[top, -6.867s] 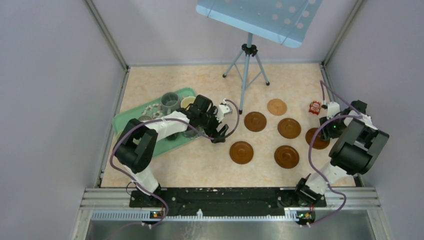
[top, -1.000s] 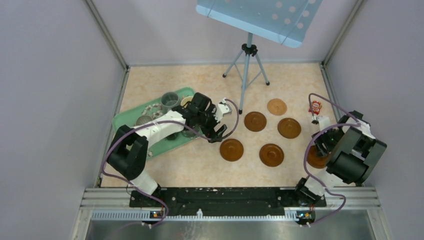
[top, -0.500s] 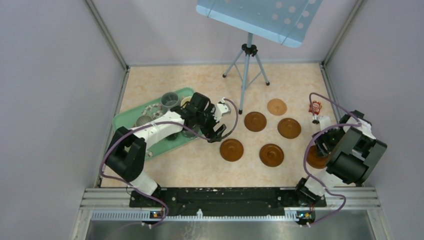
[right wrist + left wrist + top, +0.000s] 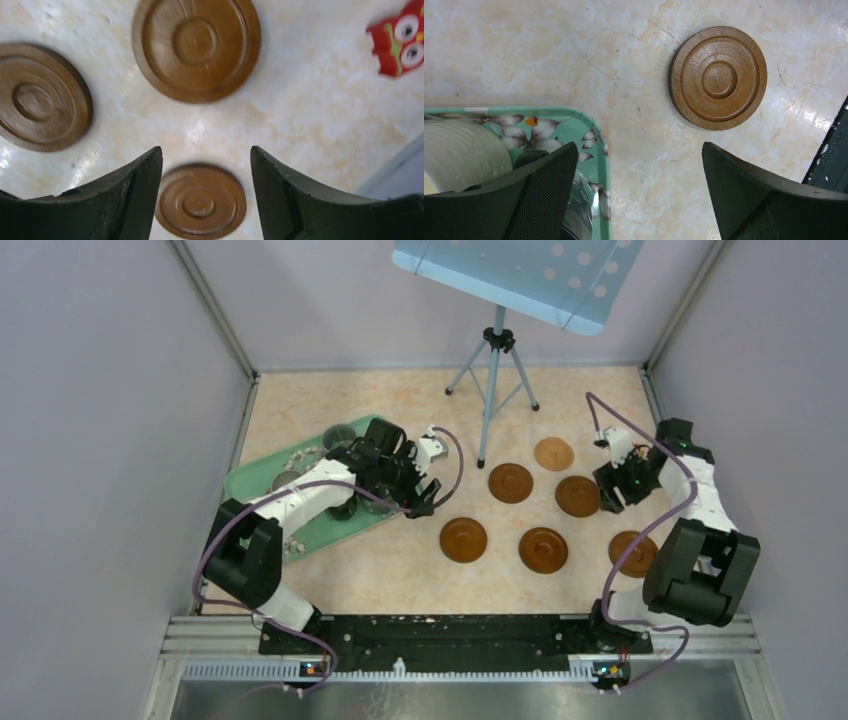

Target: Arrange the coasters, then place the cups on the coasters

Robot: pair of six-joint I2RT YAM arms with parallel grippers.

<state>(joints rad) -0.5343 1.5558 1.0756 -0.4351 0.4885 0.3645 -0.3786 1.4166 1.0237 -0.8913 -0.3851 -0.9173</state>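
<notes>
Several brown coasters lie on the table right of centre, among them one at the near right (image 4: 633,553) and one in the middle row (image 4: 578,496). My right gripper (image 4: 610,490) hovers open beside that one, holding nothing. In the right wrist view the right gripper (image 4: 206,150) frames a coaster (image 4: 200,202) lying on the table below, apart from the fingers. My left gripper (image 4: 420,502) is open at the tray's right edge. The left wrist view has the left gripper (image 4: 639,145) empty, near a coaster (image 4: 718,77). Cups (image 4: 340,435) stand on the green tray (image 4: 250,480); a cream cup (image 4: 459,150) sits by my left finger.
A small red owl figure (image 4: 400,42) lies near the right wall. A tripod (image 4: 493,390) stands at the back centre under a blue panel (image 4: 520,270). Walls close in the table on three sides.
My right arm has swung from the near-right coaster toward the back, leaving that coaster on the table. My left gripper has shifted slightly back toward the tray.
</notes>
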